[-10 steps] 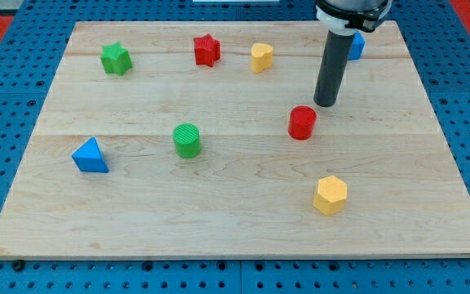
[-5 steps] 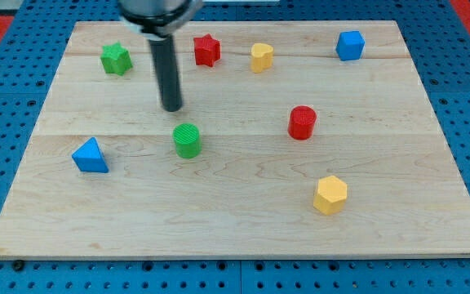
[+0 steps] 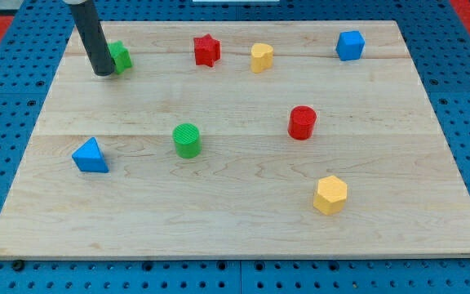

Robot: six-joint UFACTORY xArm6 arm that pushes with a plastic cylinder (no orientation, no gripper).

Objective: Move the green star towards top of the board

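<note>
There is only the one camera view, so I go by that.

My tip (image 3: 103, 73) has nothing to open or close. It is just a dark rod and it holds nothing. It sits on the board (image 3: 235, 204) near the top left corner.

The green star (image 3: 120, 56) is also up there, close to the top edge of the board. From my tip, the star lies at about 1 o'clock, right beside the rod. The rod hides the star's left side, so I cannot tell if they touch.

That is the thing that matters. I want the star to go toward 12 o'clock. My tip is a bit below it but too far left. I think a push from here would send the star toward the view's right as much as up. I would get my tip to the star's 6 o'clock first.

The red star (image 3: 206, 50) is well off at 3 o'clock from the green star. The green cylinder (image 3: 187, 140) and blue triangle (image 3: 90, 155) are far below.
</note>
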